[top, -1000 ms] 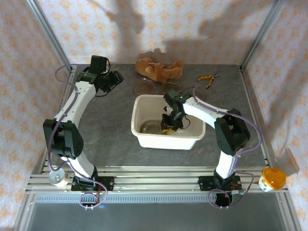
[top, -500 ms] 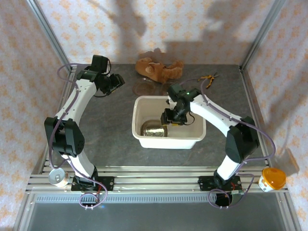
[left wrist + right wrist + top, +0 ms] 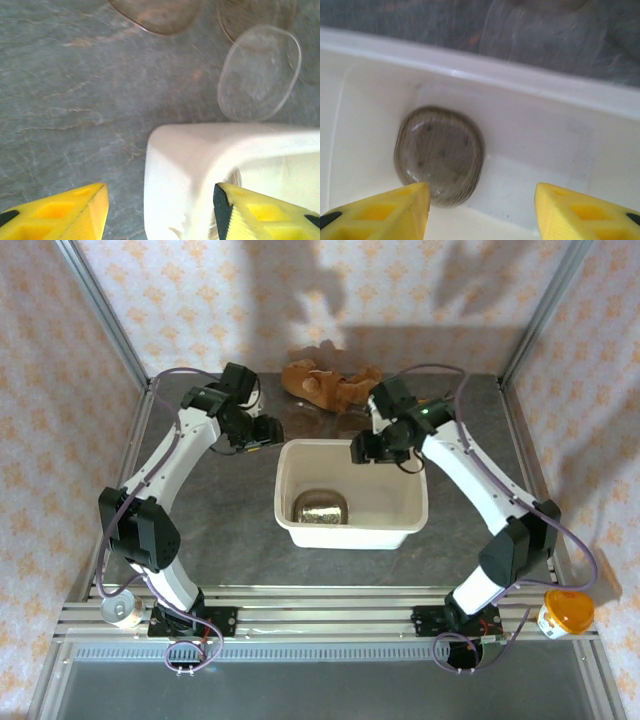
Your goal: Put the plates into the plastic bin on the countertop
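One small round transparent brownish plate (image 3: 439, 155) lay in the cream-white rectangular plastic bin (image 3: 350, 532); your right end effector (image 3: 480, 200) had released it and risen, spread and empty. Your left end effector (image 3: 160, 202), also spread, had neared the clear plates (image 3: 260, 72) left on the dark grey tabletop (image 3: 60, 100).

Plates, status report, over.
Left gripper open, empty, at plastic bin corner. Right gripper open, empty, over bin. Plate lies inside; more plates on countertop behind. Teddy bear close beyond them.
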You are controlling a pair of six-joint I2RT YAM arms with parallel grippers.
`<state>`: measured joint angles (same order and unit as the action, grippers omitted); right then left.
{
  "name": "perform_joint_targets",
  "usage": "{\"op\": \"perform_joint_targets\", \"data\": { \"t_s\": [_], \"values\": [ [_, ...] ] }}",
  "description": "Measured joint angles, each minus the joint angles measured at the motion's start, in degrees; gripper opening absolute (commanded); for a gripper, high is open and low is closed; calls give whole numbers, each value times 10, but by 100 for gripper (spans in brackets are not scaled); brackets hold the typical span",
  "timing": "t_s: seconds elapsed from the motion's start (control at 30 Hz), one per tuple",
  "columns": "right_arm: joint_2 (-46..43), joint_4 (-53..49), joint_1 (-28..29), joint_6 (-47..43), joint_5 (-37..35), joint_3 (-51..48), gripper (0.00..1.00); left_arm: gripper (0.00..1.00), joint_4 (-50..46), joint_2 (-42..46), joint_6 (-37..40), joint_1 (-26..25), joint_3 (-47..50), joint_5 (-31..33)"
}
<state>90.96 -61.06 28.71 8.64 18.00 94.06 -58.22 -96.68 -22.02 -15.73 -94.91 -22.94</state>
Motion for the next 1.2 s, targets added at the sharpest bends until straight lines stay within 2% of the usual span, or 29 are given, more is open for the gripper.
{"op": "perform_joint_targets", "data": {
  "t_s": [0.23, 0.6, 0.97, 1.2],
  "values": [
    [-7, 4, -37, -37, -9, 25, 59, 60, -15, 47, 27, -28, 28, -13],
    [-14, 32, -99, -51, -11, -21, 59, 58, -43, 10, 41, -78, 27, 10],
    [-77, 72, -186, -24, 0, -106, 59, 43, -78, -33, 41, -79, -27, 59],
    [-64, 97, -232, -9, 22, -129, 59, 35, -121, -40, 41, -83, -43, 107]
  ]
}}
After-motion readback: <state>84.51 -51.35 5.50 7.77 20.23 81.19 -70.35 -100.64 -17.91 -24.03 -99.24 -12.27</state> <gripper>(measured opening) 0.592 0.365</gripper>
